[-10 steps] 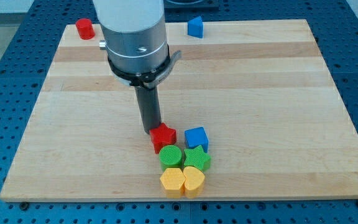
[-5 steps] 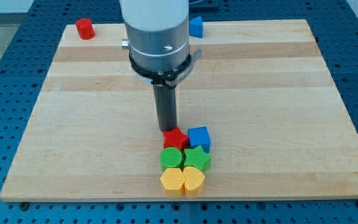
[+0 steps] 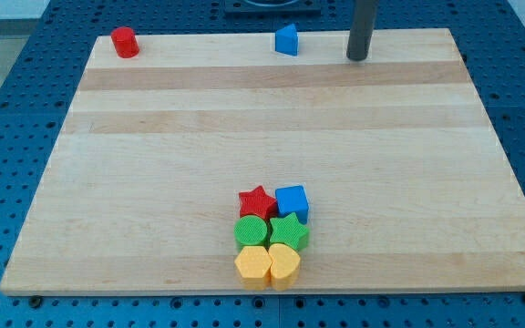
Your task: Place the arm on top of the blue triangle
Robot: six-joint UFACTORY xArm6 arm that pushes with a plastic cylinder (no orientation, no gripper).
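Note:
The blue triangle (image 3: 286, 40) stands near the board's top edge, just right of centre. My tip (image 3: 358, 57) is at the top of the board, to the right of the blue triangle with a clear gap between them. Only the dark rod shows; the arm body is out of frame.
A red cylinder (image 3: 124, 42) stands at the top left corner. A cluster sits near the bottom centre: red star (image 3: 257, 202), blue cube (image 3: 291, 201), green cylinder (image 3: 251, 230), green star (image 3: 288, 232), yellow hexagon (image 3: 252, 265), yellow heart (image 3: 284, 263). The wooden board (image 3: 153, 182) lies on a blue perforated table.
My tip has left the red star and moved far up and right to the board's top edge. The red star slid right earlier against the blue cube and now rests there.

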